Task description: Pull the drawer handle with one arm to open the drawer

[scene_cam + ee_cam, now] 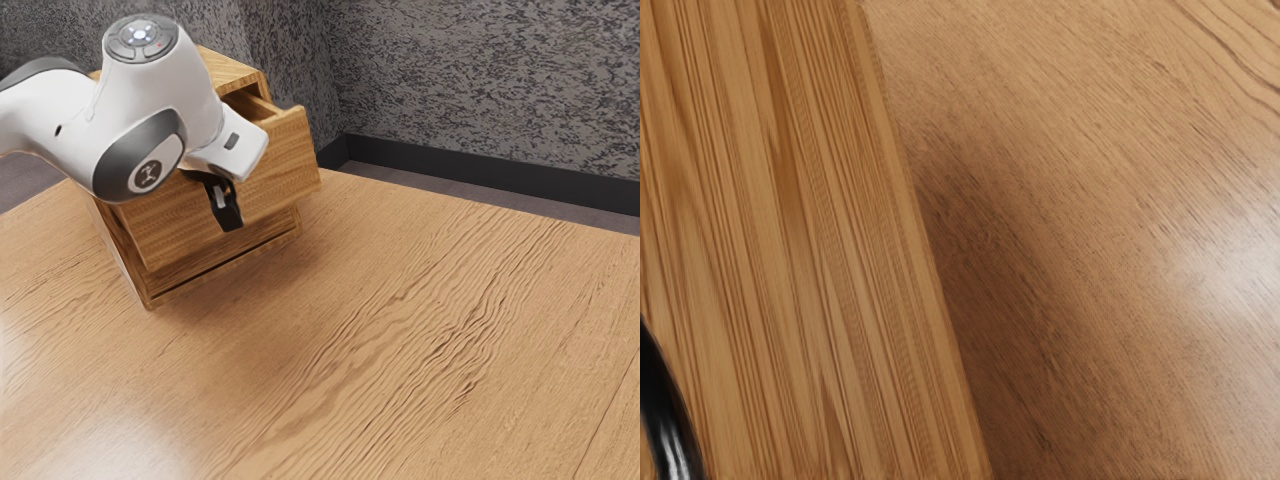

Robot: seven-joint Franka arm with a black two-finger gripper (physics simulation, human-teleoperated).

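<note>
A small wooden cabinet (205, 262) stands on the table at the exterior view's upper left. Its top drawer (275, 160) is slid partway out, and a dark gap shows behind the drawer front. My gripper (226, 208) hangs black against the drawer front, under the white hand, and is shut on the drawer handle, which the hand mostly hides. In the wrist view the drawer front (780, 250) runs close past the hand as striped wood. A glossy black curve of the handle (662, 425) shows right under the hand.
The wooden table (430, 330) stretches wide toward the exterior view's right and front, and lies just beyond the drawer front in the wrist view (1090, 250). A grey wall with a black skirting (480, 168) rises behind.
</note>
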